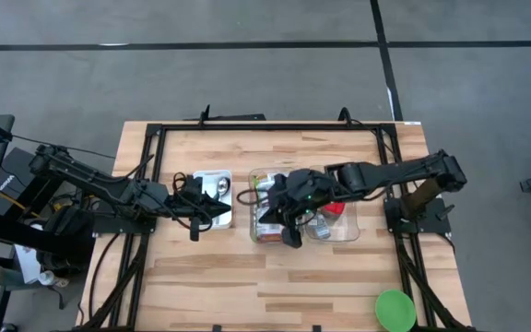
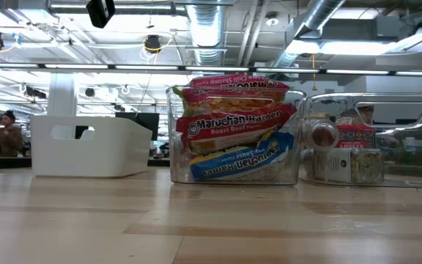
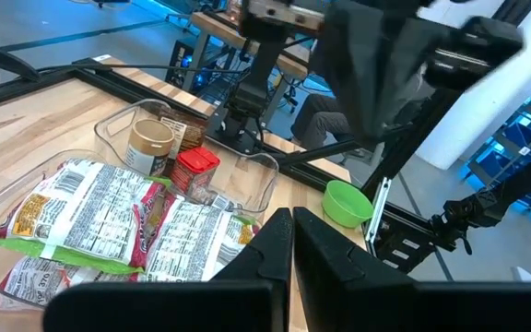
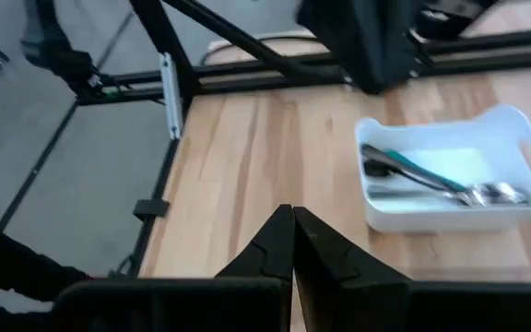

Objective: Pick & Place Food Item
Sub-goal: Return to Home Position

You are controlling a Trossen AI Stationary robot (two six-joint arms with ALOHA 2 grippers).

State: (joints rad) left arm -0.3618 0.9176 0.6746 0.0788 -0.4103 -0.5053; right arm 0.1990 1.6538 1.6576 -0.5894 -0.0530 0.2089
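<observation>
1. Wood table (image 1: 247, 286), workshop ducting beyond: the ramen packs (image 3: 109, 217) lie stacked in the left clear bin (image 2: 173, 147), at the middle of the table.
2. Just beside it, the right clear bin (image 2: 416, 132) holds the seasoning bottle (image 3: 150, 146) and a red-capped jar (image 3: 194, 171), with other small packs I cannot read.
3. On the far side of the ramen, the white bin (image 4: 431, 219) carries the spoon (image 4: 491, 194) and a teal-handled utensil (image 4: 413, 171).
4. By my reading the sorting is done: no food lies loose on the boards. Only a green bowl (image 1: 395, 309) stands outside the bins, near the table's right corner, and I cannot tell whether it belongs to the job.
5. What is left, as I judge it, is pulling the right arm away from the bins to its rest posture.
6. My right gripper (image 4: 292, 217) hangs over the near edge of the left clear bin, fingers pressed together, nothing between them, touching nothing.
7. My left gripper (image 3: 290, 221) hangs high over the right edge of the white bin, likewise closed tight and empty.
8. A person (image 2: 6, 132) stands far off in the room, well clear of the table.
</observation>
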